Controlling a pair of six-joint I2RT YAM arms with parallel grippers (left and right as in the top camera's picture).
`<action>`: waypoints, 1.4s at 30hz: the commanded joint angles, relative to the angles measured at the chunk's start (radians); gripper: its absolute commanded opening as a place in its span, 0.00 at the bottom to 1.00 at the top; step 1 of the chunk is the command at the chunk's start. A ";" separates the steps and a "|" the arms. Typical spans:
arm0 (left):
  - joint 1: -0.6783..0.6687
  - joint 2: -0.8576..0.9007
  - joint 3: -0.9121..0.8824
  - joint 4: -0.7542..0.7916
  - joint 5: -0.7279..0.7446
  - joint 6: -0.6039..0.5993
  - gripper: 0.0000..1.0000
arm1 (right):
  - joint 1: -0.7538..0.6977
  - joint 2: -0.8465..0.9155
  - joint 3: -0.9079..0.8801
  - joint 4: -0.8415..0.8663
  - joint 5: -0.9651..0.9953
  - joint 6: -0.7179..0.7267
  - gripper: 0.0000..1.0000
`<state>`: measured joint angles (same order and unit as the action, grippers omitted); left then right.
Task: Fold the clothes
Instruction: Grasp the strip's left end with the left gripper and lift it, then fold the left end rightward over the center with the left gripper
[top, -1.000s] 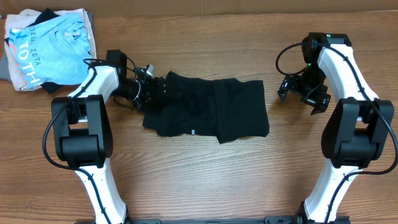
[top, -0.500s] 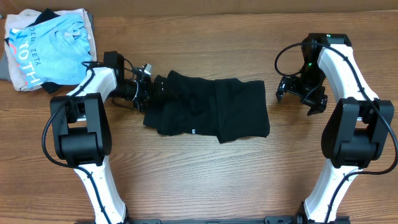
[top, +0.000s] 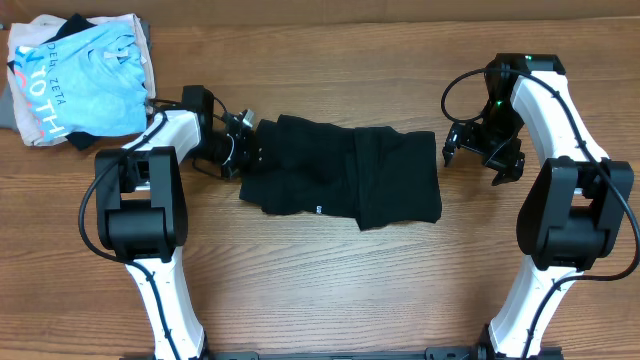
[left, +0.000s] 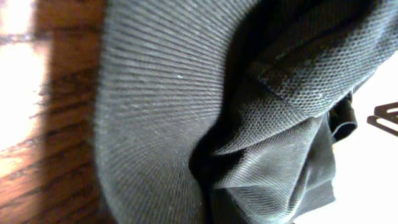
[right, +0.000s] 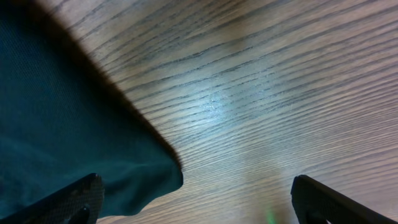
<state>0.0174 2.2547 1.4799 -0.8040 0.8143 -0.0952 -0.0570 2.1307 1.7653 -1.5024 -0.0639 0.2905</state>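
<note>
The clothes, a black T-shirt (top: 340, 180), lie folded into a rough rectangle mid-table, a small white mark on the front edge. My left gripper (top: 250, 148) is at the shirt's upper left edge and shut on the fabric. In the left wrist view bunched black cloth (left: 186, 112) fills the middle of the frame and hides the fingers. My right gripper (top: 478, 155) hovers open just right of the shirt's upper right corner. In the right wrist view that gripper (right: 196, 193) has bare wood between its fingers, and the shirt corner (right: 62, 124) reaches in by the left finger.
A light blue shirt with white lettering (top: 85, 85) lies on a pile of clothes at the table's far left corner. Bare wooden table (top: 320, 290) lies in front of the black shirt. Both arm bases stand at the front edge.
My left gripper has shut on the shirt's left edge and pushed right; the whole shirt has shifted slightly right. The right gripper stays open, almost still.
</note>
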 joint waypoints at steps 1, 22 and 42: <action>0.010 0.079 -0.043 -0.004 -0.197 -0.010 0.04 | 0.005 -0.031 0.020 -0.003 -0.006 -0.003 1.00; 0.199 -0.116 0.341 -0.500 -0.485 -0.044 0.04 | 0.005 -0.031 0.020 0.032 -0.047 -0.003 1.00; -0.279 -0.195 0.341 -0.438 -0.474 -0.220 0.04 | 0.006 -0.031 0.020 0.031 -0.047 -0.003 1.00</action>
<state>-0.2020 2.0705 1.8088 -1.2705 0.3355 -0.2466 -0.0570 2.1307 1.7653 -1.4700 -0.1013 0.2901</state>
